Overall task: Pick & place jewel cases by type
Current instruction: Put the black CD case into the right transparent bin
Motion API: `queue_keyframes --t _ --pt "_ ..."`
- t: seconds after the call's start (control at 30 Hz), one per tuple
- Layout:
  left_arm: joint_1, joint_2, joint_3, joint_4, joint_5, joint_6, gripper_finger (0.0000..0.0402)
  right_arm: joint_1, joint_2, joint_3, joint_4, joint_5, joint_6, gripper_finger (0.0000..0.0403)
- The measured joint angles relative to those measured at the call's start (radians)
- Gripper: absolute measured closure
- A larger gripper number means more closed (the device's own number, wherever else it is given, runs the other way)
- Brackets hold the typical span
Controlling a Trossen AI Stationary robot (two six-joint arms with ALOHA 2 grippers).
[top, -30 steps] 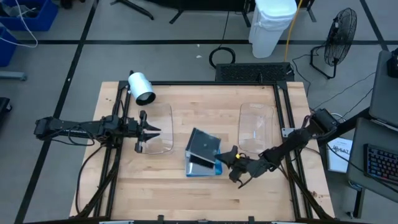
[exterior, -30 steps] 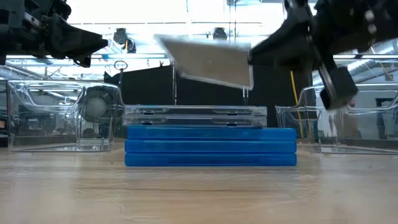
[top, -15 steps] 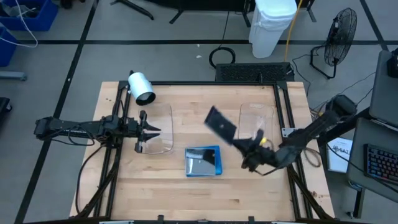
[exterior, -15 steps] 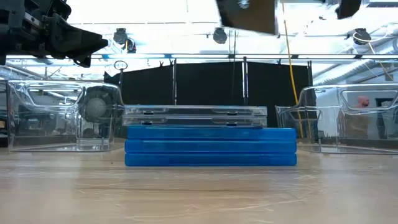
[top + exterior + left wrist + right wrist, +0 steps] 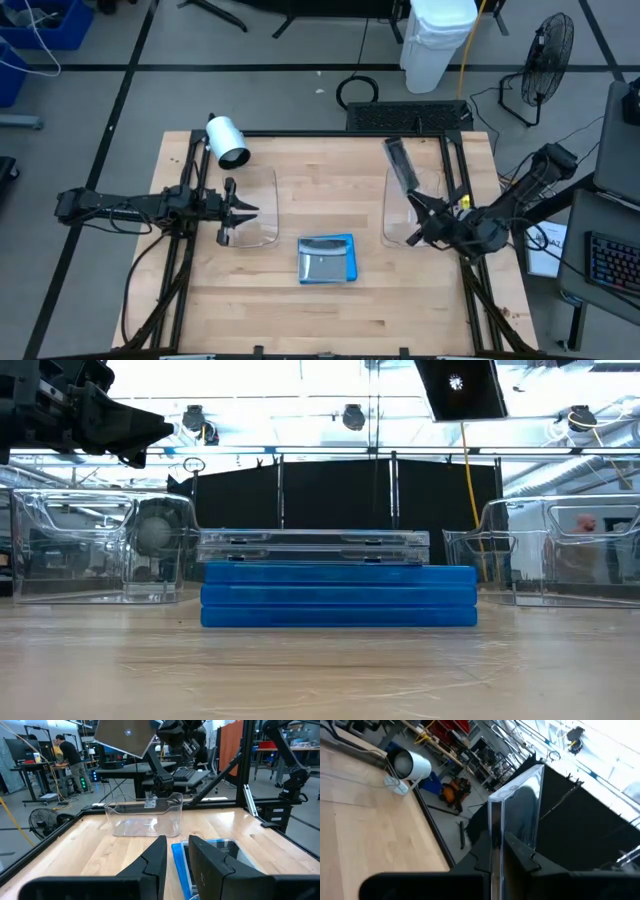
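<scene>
Sorting is under way. A stack of jewel cases (image 5: 338, 578), clear-grey ones on top of blue, waits mid-table between two clear tubs. The right gripper (image 5: 420, 218) is clamped on one dark jewel case (image 5: 400, 166), held high and tilted above the right tub (image 5: 386, 215), which appears empty, though glare makes that uncertain. The left gripper (image 5: 243, 210), fingers slightly parted and empty, hovers at the left tub (image 5: 272, 205).
</scene>
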Motion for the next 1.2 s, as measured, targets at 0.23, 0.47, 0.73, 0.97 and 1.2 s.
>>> queue_keyframes --t 0.23,0.47,0.73,0.97,1.2 --pt "0.0 0.0 0.0 0.0 0.0 0.0 0.0314 -0.001 0.068 0.0 0.015 -0.11 0.114 0.0388" --pt "0.0 0.0 0.0 0.0 0.0 0.0 0.0314 -0.001 0.075 0.068 -0.029 -0.29 0.225 0.0388" --pt "0.0 0.0 0.0 0.0 0.0 0.0 0.0314 -0.159 0.045 0.232 -0.58 -0.983 0.829 0.0388" --pt "0.0 0.0 0.0 0.0 0.0 0.0 0.0314 -0.374 0.044 0.351 -0.952 -1.257 1.171 0.0388" --pt "0.0 0.0 0.0 0.0 0.0 0.0 0.0314 -0.448 0.044 0.487 -1.329 -1.175 1.36 0.0388"
